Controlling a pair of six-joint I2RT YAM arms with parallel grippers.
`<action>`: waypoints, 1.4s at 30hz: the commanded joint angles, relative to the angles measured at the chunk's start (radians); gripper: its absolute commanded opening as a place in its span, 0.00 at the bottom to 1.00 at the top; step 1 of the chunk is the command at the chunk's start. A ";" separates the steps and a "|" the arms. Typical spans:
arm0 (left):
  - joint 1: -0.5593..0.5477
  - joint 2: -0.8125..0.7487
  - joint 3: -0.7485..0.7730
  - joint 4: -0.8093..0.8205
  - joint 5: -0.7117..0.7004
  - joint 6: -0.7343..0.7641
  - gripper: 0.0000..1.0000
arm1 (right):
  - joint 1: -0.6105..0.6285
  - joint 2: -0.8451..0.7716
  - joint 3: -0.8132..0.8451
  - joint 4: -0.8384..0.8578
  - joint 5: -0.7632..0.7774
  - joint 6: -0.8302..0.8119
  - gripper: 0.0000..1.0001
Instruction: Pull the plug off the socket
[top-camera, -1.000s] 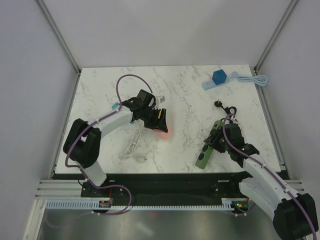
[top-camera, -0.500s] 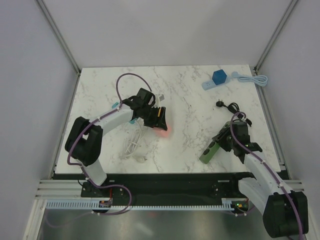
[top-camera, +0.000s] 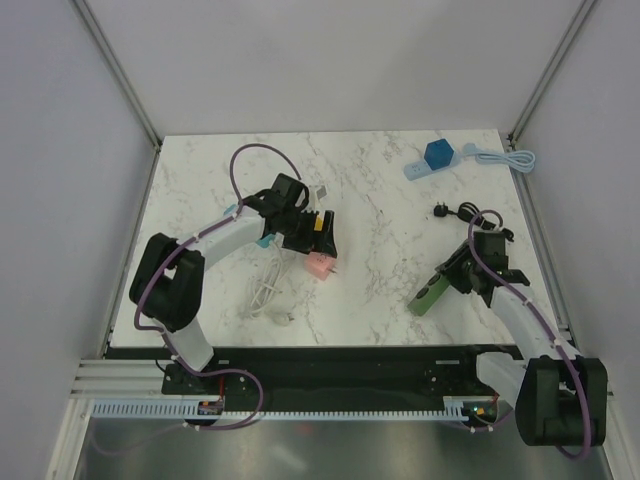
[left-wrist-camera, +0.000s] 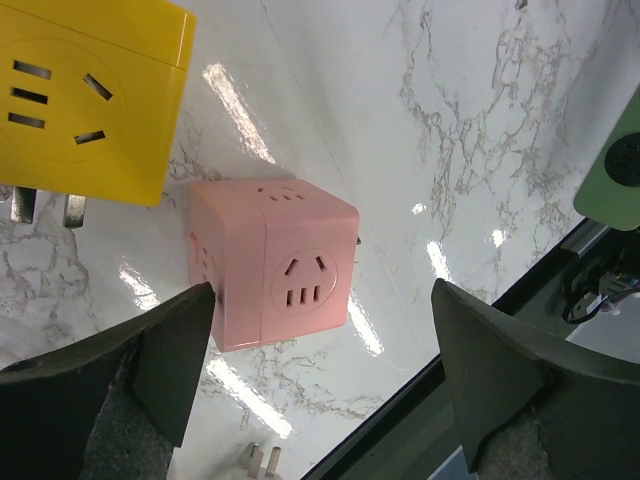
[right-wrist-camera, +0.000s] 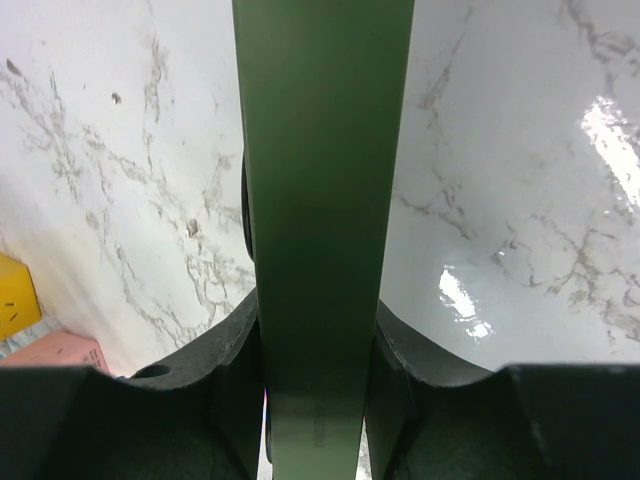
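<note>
A pink cube socket (top-camera: 320, 265) lies on the marble table (top-camera: 380, 200), just in front of my left gripper (top-camera: 316, 246). In the left wrist view the pink cube (left-wrist-camera: 275, 262) sits between the open fingers (left-wrist-camera: 170, 360), touched by neither. A yellow cube socket (left-wrist-camera: 85, 100) with two metal prongs lies beside it, apart from it; it also shows in the top view (top-camera: 318, 224). My right gripper (top-camera: 458, 278) is shut on a green power strip (top-camera: 428, 297), clamped edge-on in the right wrist view (right-wrist-camera: 320, 200).
A white cable (top-camera: 266, 295) with a plug (left-wrist-camera: 258, 462) lies near the left arm. A black plug and cord (top-camera: 455, 211) lie behind the right gripper. A blue cube (top-camera: 437, 154) sits in a light-blue strip with its cable (top-camera: 505, 158) at the back right.
My left gripper has opened wide, and the pink cube now rests sharp and still on the table. My right arm has swung right, carrying the green strip with it.
</note>
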 joint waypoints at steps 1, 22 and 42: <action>0.005 -0.033 0.050 -0.015 -0.016 0.004 0.96 | -0.036 0.025 0.062 0.015 0.034 -0.016 0.00; 0.002 -0.257 -0.066 0.163 0.298 -0.101 0.87 | -0.307 0.012 0.222 -0.221 0.314 -0.157 0.92; 0.007 -0.253 -0.095 0.187 0.311 -0.088 0.85 | -0.281 0.688 0.835 0.373 -0.041 -0.053 0.96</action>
